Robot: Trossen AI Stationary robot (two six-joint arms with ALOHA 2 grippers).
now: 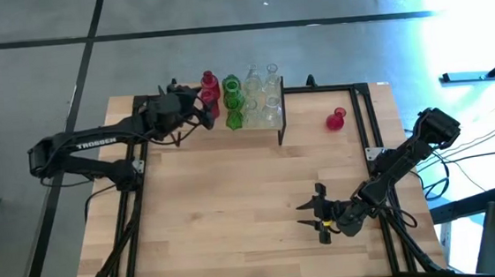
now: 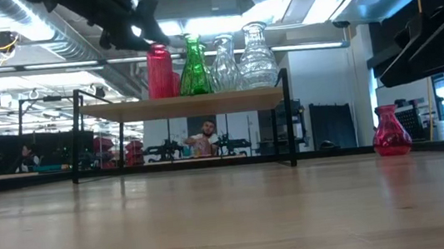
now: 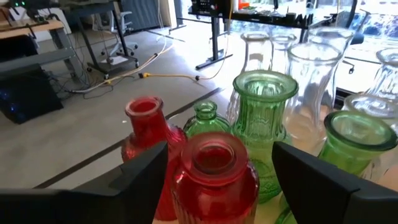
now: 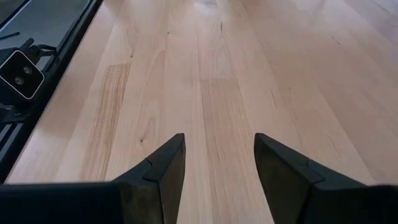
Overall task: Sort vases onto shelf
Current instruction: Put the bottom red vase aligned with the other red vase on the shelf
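The shelf point(image 2: 186, 105) stands at the table's far side and carries a row of vases: two red point(image 1: 210, 88) at its left end, then green point(image 1: 232, 100), then clear ones point(image 1: 266, 93). All of them stand upright on their bases. My left gripper point(image 3: 221, 149) is open at the shelf's left end. Its fingers stand on either side of the nearest red vase point(image 3: 214, 180), with a gap on each side. One more red vase point(image 1: 335, 119) stands upright on the table to the right of the shelf. My right gripper point(image 1: 305, 215) hangs open low over the table's near right part, with nothing between its fingers.
The black frame rails point(image 1: 375, 128) run along the table's right and far edges. A small camera box point(image 4: 22, 73) sits by the rail beside my right gripper. Bare tabletop point(image 1: 226, 202) fills the middle and near left.
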